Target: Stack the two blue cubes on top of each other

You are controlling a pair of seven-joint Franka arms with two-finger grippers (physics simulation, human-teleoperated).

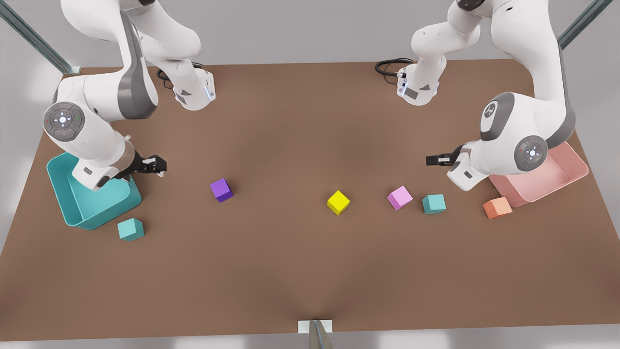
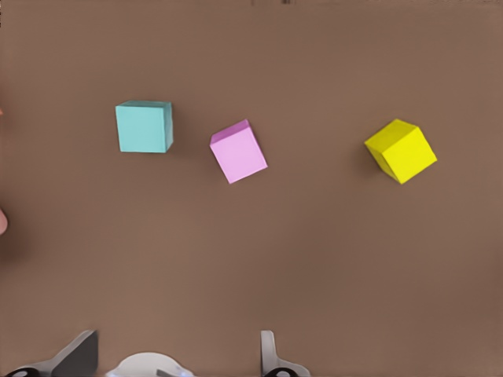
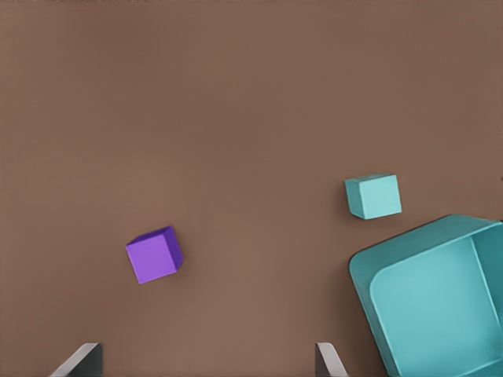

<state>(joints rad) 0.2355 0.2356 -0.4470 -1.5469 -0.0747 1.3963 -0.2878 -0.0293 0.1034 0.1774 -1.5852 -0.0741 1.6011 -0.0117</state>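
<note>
Two cubes to stack: neither small matte teal cube is lifted; both rest on the brown table (image 1: 290, 271), well apart.
Landmark: yellow cube (image 1: 338, 202), mid-table.
Teal cube near bin (image 1: 131, 229): far toward the front view's left of the yellow cube, just beside the large teal open bin (image 1: 72, 203), not touching it.
Teal cube near pink cube (image 1: 434, 203): on the front view's right of the yellow cube, just past the light pink cube (image 1: 400, 198).
Left gripper (image 1: 438, 160): fingers apart, empty, raised beyond the yellow cube on the front view's right, by the pink tray (image 1: 576, 169).
Right gripper (image 1: 154, 165): fingers apart, empty, raised over the teal bin's edge, far from the yellow cube.
Bystanders: purple cube (image 1: 221, 189), orange cube (image 1: 497, 208).
Progress: judged at the start; grasp, carry and placement all remain.
</note>
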